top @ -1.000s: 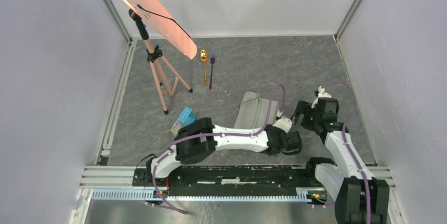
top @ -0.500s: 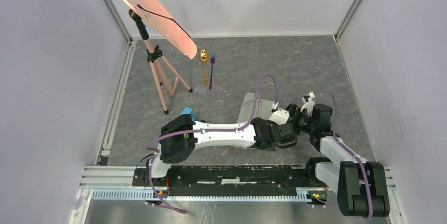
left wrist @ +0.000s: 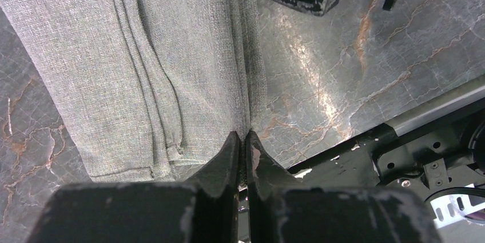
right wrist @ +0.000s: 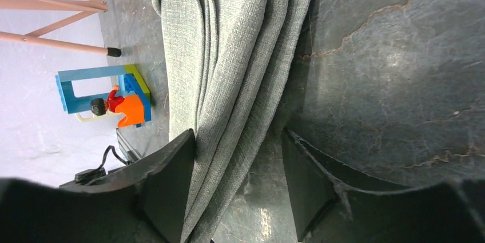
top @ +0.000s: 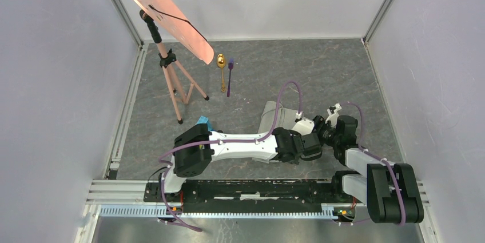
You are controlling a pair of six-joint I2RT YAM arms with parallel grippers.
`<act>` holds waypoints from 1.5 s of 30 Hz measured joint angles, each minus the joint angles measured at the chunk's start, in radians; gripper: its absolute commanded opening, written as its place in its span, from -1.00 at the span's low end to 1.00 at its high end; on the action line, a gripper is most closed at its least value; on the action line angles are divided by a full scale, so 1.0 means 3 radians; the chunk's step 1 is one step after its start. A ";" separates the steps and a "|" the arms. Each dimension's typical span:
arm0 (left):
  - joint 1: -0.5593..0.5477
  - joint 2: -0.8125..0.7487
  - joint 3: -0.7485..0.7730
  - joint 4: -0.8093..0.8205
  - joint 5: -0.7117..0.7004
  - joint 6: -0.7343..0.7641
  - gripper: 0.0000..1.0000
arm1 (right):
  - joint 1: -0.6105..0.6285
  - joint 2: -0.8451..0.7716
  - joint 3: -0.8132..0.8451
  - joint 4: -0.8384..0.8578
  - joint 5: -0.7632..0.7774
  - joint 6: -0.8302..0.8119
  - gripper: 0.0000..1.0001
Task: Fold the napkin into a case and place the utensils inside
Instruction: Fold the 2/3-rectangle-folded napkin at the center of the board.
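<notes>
At the near right corner of the napkin (left wrist: 114, 54), both grippers crowd together, and that corner is what the coming move turns on. The left gripper (left wrist: 242, 140) is clenched there, and a raised ridge of cloth runs straight into its pinch, so it looks to be grasping the napkin's edge. The right gripper (right wrist: 237, 188) sits just beside it on the napkin's right. Its fingers (right wrist: 171, 186) are spread apart and straddle the cloth's loose long edge. The layered folds lie close against one finger, while bare table (right wrist: 400, 83) shows under the other. Nothing is gripped on that side yet.

The napkin lies flat except at its lifted right edge and is part-folded in several lengthwise pleats. Its long axis runs away from the grippers toward the far wall, leaning slightly right, so the cloth stretches ahead of both sets of fingers rather than across them. Both arms are equally close to the napkin's near end, and its far end is only a short way beyond them.

The gold spoon (top: 221, 70) and purple fork (top: 229, 80) lie side by side well beyond the napkin's far left. Their handles point back toward the napkin, roughly parallel to its long axis. To my eye the right fingers need only close on the edge they straddle before the next fold can be made.
</notes>
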 measured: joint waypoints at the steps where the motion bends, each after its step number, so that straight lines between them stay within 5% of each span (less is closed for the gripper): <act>1: 0.0000 0.0000 0.0000 0.0001 0.0001 0.0000 -0.95 | 0.0000 0.0022 0.0005 0.0008 0.0022 0.0000 0.20; 11: 0.0000 0.0000 0.0000 0.0060 0.0024 0.0000 -0.95 | 0.0006 0.0187 0.0066 0.0058 0.0206 -0.0034 -0.21; 15: 0.0000 0.0000 0.0000 0.0079 0.0064 0.0008 -0.94 | 0.0010 0.0230 0.0075 0.0070 0.0276 -0.0099 -0.72; 17: 0.0004 0.0000 0.0000 0.0103 0.0098 0.0036 -0.75 | 0.0010 0.0259 0.0080 0.0066 0.0300 -0.0161 -0.97; 22: 0.0036 -0.0011 -0.0032 0.0295 0.0326 0.0123 0.07 | 0.0013 0.0271 0.0151 0.0045 0.0318 -0.0492 -1.00; 27: 0.0113 -0.0197 -0.0243 0.0411 0.0535 0.0163 0.27 | 0.0014 0.0262 0.0397 -0.0247 0.0448 -0.1016 -1.00; 30: 0.0289 -0.0470 -0.0491 0.0566 0.0682 0.0165 0.08 | 0.0014 0.0296 0.0641 -0.0520 0.0570 -0.1345 -1.00; 38: 0.1147 -0.0745 -0.0914 0.1153 0.1015 0.0203 -0.81 | 0.0066 0.0398 0.0885 -0.0818 0.0758 -0.1750 -1.00; 45: 0.1371 -0.0326 -0.0877 0.1504 0.1049 0.0230 -0.95 | 0.0205 0.0399 0.0949 -0.0984 0.0947 -0.1890 -1.00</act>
